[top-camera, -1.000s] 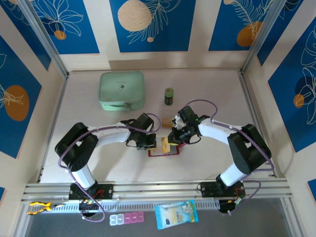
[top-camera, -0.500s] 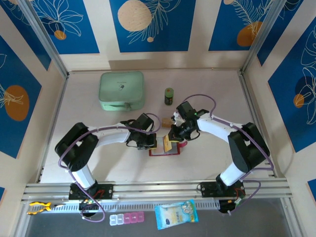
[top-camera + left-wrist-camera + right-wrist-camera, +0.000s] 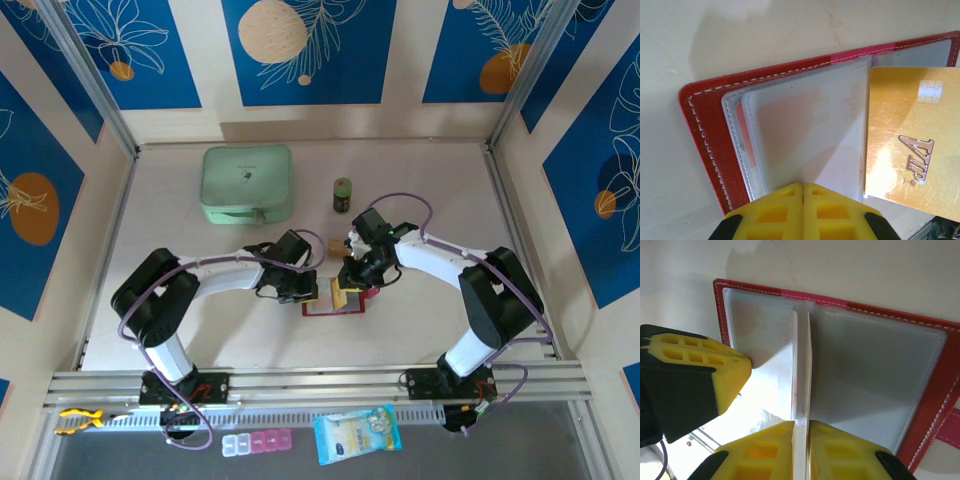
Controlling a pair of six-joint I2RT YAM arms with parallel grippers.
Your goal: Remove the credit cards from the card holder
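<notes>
Card holder (image 3: pixel 322 311): open, flat on the counter (image 3: pixel 200 320), at 6 o'clock from the green bottle (image 3: pixel 342 194). Left gripper (image 3: pixel 802 189): fingers together, tips pressed on the clear sleeves (image 3: pixel 805 135), probably pinning the holder so you can pull against it. Right gripper (image 3: pixel 801 426): part open, as far as you can judge, around a thin upright edge, apparently the gold credit card (image 3: pixel 910 135), which sits at 3 o'clock of the sleeves, nearly free.

Left fingers (image 3: pixel 771 212) together, right fingers (image 3: pixel 842 452) part open.
</notes>
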